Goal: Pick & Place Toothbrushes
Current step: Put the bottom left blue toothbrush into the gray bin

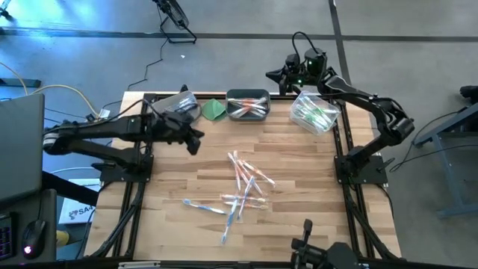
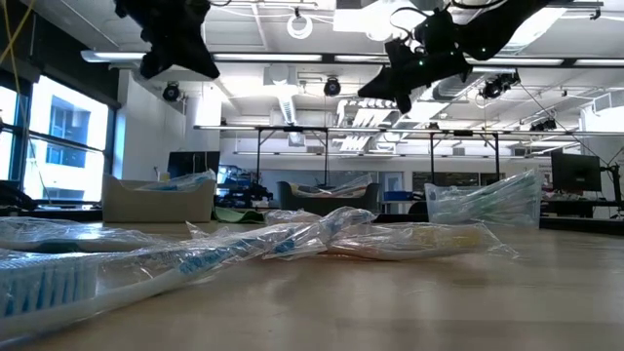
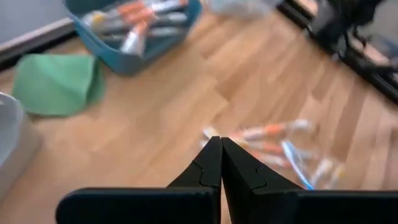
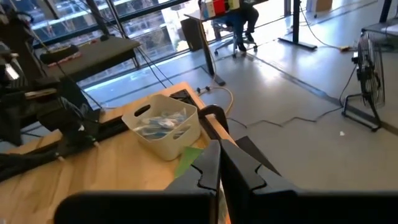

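On the wooden desk (image 1: 299, 172), a loose heap of wrapped toothbrushes (image 1: 240, 190) lies scattered near the middle and toward the front edge, their blue and pink-orange parts showing through clear wrapping; in the low view the same heap (image 2: 292, 239) stretches across the foreground. Along the far edge stand three bins: a white bin (image 1: 178, 104) on the left holding blue-toned brushes, a dark blue-grey bin (image 1: 248, 104) in the middle holding orange-tipped ones, and a clear bin (image 1: 315, 113) on the right, tilted, with green-toned ones. A folded green cloth (image 1: 215, 109) lies between the white bin and the middle bin. The left pincer (image 1: 196, 140) hangs above the desk just in front of the white bin, its fingers pressed together and holding nothing; its wrist view shows the closed tips (image 3: 221, 163) above bare wood, with the heap beyond. The right pincer (image 1: 275, 74) is raised beyond the far edge, behind the middle bin, likewise closed and empty.
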Robot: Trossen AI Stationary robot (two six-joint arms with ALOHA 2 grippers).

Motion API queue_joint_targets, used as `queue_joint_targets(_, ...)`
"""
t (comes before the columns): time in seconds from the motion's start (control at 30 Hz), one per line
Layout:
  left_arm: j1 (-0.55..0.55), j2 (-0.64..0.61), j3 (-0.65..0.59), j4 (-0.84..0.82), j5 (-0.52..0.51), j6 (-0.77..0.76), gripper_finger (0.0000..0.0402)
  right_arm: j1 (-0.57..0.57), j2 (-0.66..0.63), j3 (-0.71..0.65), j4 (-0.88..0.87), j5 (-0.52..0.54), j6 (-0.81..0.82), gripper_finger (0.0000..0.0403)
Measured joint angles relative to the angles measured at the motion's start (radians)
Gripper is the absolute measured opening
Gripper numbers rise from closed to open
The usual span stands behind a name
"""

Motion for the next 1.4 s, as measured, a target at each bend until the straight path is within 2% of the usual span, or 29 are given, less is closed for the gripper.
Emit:
queue_joint_targets(0.07,-0.039,0.033,0.034,-0.035,0.000,-0.019,0.0000,0.000,0.000,0.000,0.002,0.000,-0.020,0.0004)
queue_joint_targets(0.3,-0.156,0.152,0.193,-0.340,0.008,-0.093,0.0000,0.000,0.000,0.000,0.002,0.000,-0.052,0.0004)
queue_joint_targets(0.47,-0.217,0.258,0.299,-0.540,0.017,-0.066,0.0000,0.000,0.000,0.000,0.002,0.000,-0.074,0.0003)
queue_joint_targets(0.57,-0.247,0.317,0.310,-0.608,0.050,-0.024,0.0000,0.000,0.000,0.000,0.001,0.000,-0.093,0.0004)
queue_joint_targets(0.73,-0.305,0.440,0.305,-0.623,0.060,-0.019,0.0000,0.000,0.000,0.001,-0.019,0.000,-0.097,0.0003)
queue_joint_targets(0.83,-0.347,0.524,0.304,-0.634,0.066,0.046,0.0000,0.000,0.000,0.001,-0.039,0.006,-0.099,0.0004)
queue_joint_targets(1.0,-0.410,0.620,0.304,-0.631,0.128,0.098,0.0000,0.001,0.000,0.001,-0.054,0.081,-0.105,0.0003)
queue_joint_targets(1.2,-0.460,0.647,0.304,-0.524,0.142,0.082,0.0000,0.001,0.000,0.001,-0.058,0.099,-0.107,0.0003)
queue_joint_targets(1.4,-0.459,0.646,0.304,-0.429,0.141,0.081,0.0000,0.001,0.000,0.002,-0.066,0.102,-0.145,0.0004)
